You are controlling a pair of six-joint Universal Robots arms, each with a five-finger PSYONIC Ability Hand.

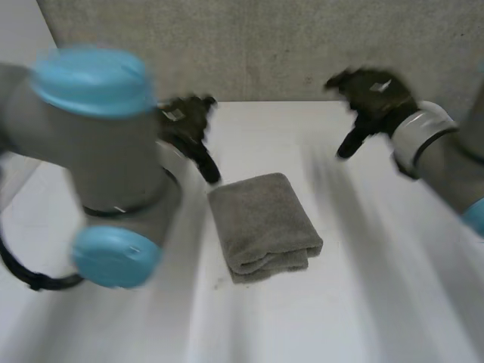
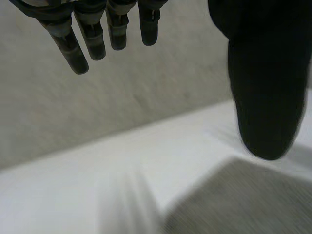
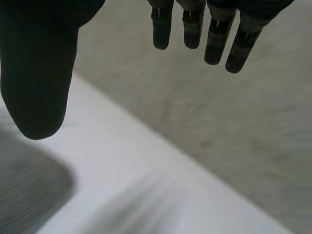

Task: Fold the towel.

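Fingers point(image 2: 73, 53) of the left hand point(image 1: 187, 125) hang straight and empty, the right hand point(image 1: 374, 94) likewise, both raised above the table point(image 1: 393, 287); the towel point(image 1: 265, 223) lies mid-table between them, nearer the left, folded into a thick pad; it looks finished, so any retreat should go up and outward, clear of its far corners

head view overhead, wrist views low toward wall point(image 2: 161, 87), towel point(image 1: 265, 223) shared

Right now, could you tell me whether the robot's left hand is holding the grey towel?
No, the left hand hangs open beside the folded grey towel, which lies on the white table.
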